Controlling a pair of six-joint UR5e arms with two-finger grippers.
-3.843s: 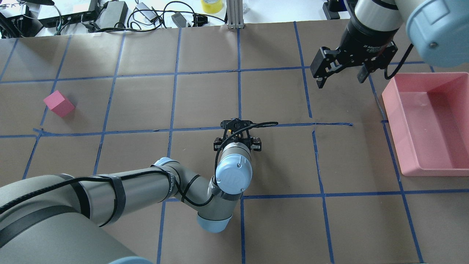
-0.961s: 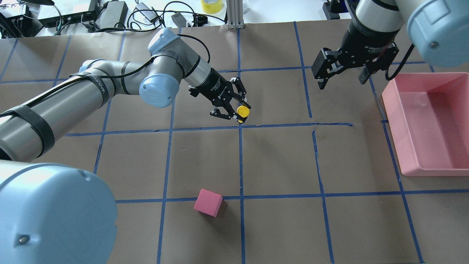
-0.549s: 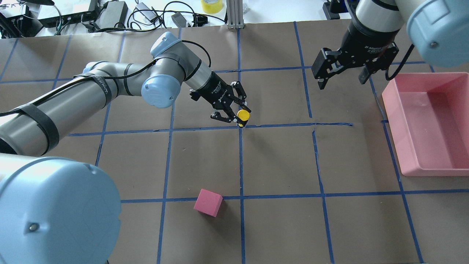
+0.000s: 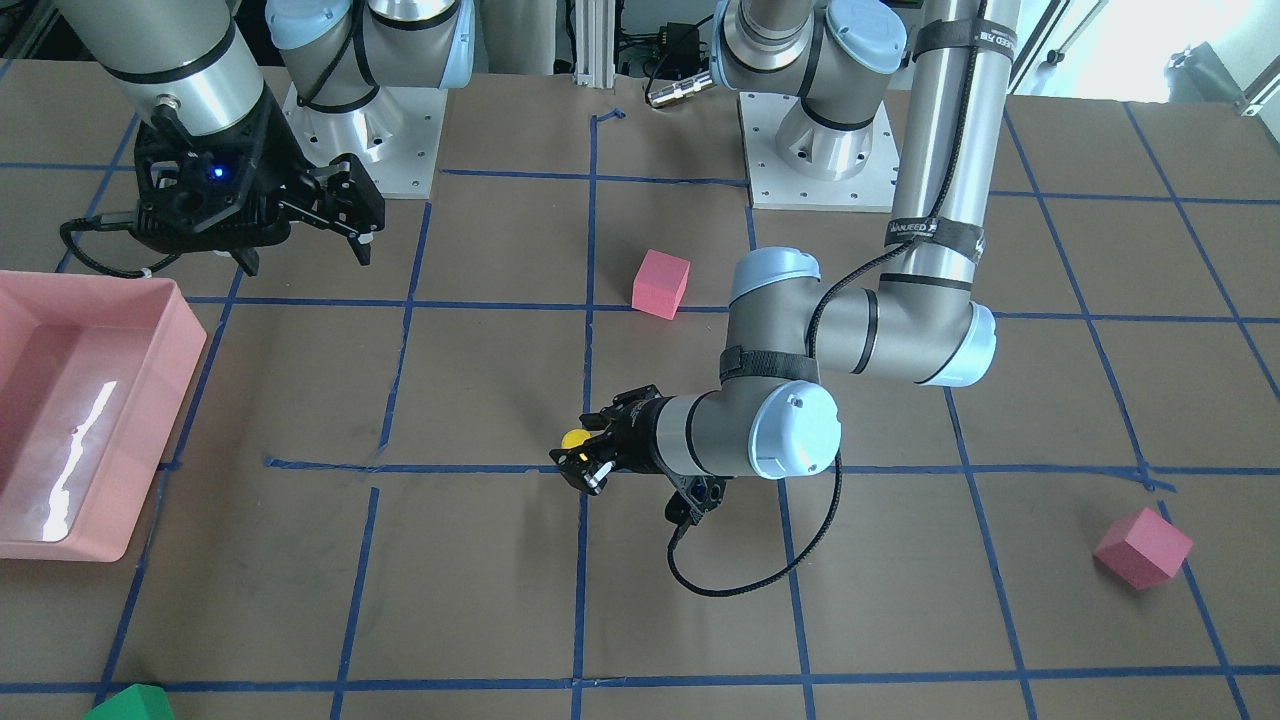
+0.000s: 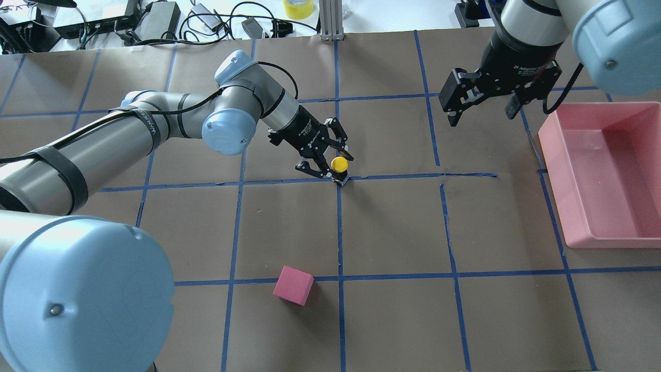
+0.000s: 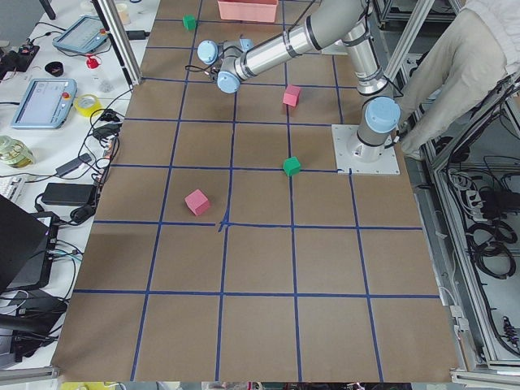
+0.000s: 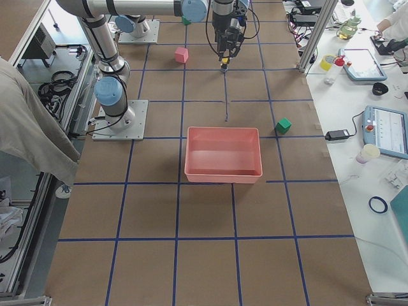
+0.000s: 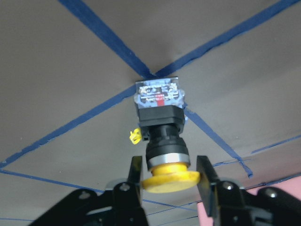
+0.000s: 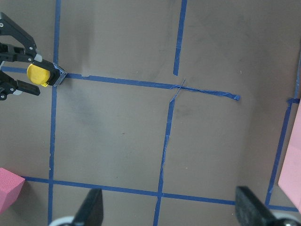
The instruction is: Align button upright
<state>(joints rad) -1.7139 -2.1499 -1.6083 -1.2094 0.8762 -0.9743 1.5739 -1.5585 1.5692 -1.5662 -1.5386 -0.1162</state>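
The button (image 5: 339, 165), with a yellow cap and a black body, stands with its grey-black base on a blue tape crossing near the table's middle. Its cap points up, roughly upright. It also shows in the front view (image 4: 574, 438), the left wrist view (image 8: 160, 117) and the right wrist view (image 9: 38, 75). My left gripper (image 5: 336, 165) reaches in low from the side and is opening around the button at its cap, one finger on each side (image 8: 169, 175). My right gripper (image 5: 481, 113) hangs open and empty, high above the table near the tray.
A pink tray (image 5: 552, 150) lies at the right edge. One pink cube (image 5: 293, 285) sits near the robot's side and another (image 4: 1143, 547) at the far left. A green cube (image 4: 130, 703) sits at the far edge. Cables and gear lie beyond the table.
Over the last second my left gripper has lowered the button onto the tape crossing and brought it more upright. The right arm has not moved.
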